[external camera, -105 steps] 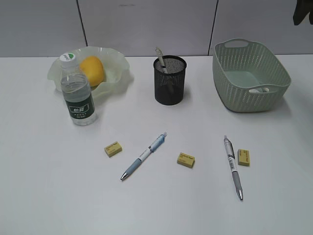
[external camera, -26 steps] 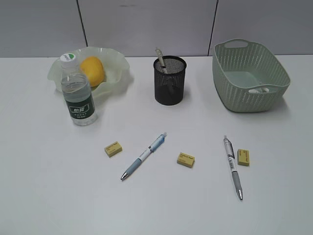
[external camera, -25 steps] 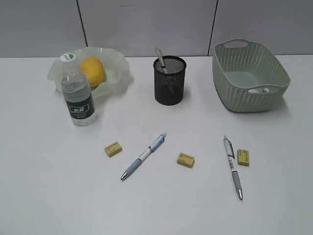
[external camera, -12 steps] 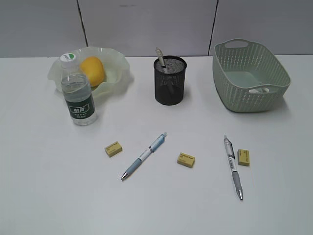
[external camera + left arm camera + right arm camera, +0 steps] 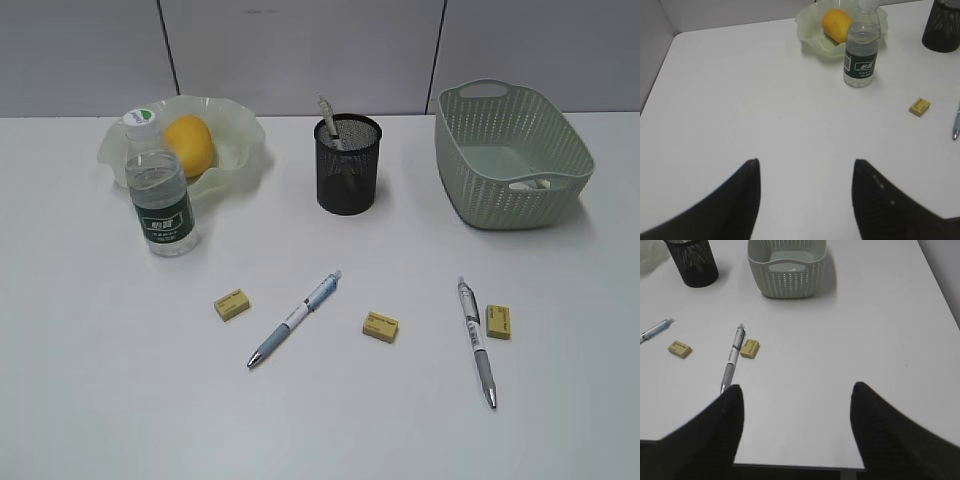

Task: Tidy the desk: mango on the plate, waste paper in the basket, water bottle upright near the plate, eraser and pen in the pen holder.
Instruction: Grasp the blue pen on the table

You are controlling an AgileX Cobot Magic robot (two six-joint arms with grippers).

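Bottle (image 5: pixel 160 195) crowds plate (image 5: pixel 240 160) front; holder (image 5: pixel 348 165) mouth unobstructed.

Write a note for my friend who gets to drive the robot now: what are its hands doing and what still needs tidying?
Left gripper: open, empty, hanging over bare table.
Right gripper: open, empty, near the grey pen.
Done: mango on the plate; water bottle upright beside the plate; one pen already in the pen holder.
No waste paper on the table; something pale lies in the basket, but it is too hidden to identify.
Left: blue pen, grey pen and three erasers (left, middle, right) must go into the pen holder.
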